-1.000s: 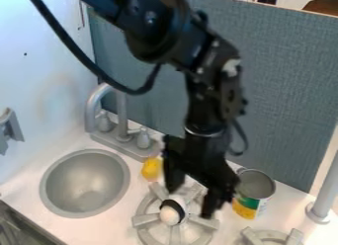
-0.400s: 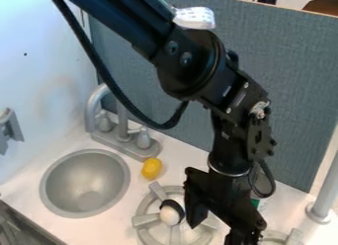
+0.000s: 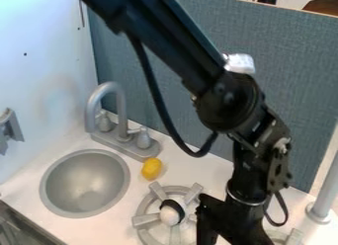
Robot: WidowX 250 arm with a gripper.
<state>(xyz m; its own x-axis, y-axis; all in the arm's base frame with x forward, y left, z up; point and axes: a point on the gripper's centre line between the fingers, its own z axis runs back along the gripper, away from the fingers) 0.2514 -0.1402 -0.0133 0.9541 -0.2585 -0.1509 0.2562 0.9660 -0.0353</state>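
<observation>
Black from top to bottom, my end effector (image 3: pixel 228 224) hangs low over the white desk (image 3: pixel 198 172), overlapping the right side of a grey toy burner (image 3: pixel 143 209) in my view. I can't tell how far it is open or whether it has hold of anything. Nearest to its left, a rounded white object with a black band (image 3: pixel 170 215) sits on the middle of that burner; I see them as apart. Just to the end effector's right, part of a second grey burner (image 3: pixel 295 236) peeks out from behind the arm.

Farther to its upper left, I have a yellow lemon-shaped object (image 3: pixel 151 168) lying on the desk, near the base of a grey faucet (image 3: pixel 92 108) with two knobs. Left of that lemon-shaped object, and well apart from the end effector, is the round grey sink (image 3: pixel 84 184). Up from the end effector, the black arm (image 3: pixel 178 46) slants to the top edge, a loose black cable (image 3: pixel 161 108) looping beside it and a white piece (image 3: pixel 239 63) on its joint. Behind the arm stands a blue-grey panel (image 3: pixel 297 81); to the end effector's right, I see a grey post (image 3: pixel 324 189) rising from a round foot.
</observation>
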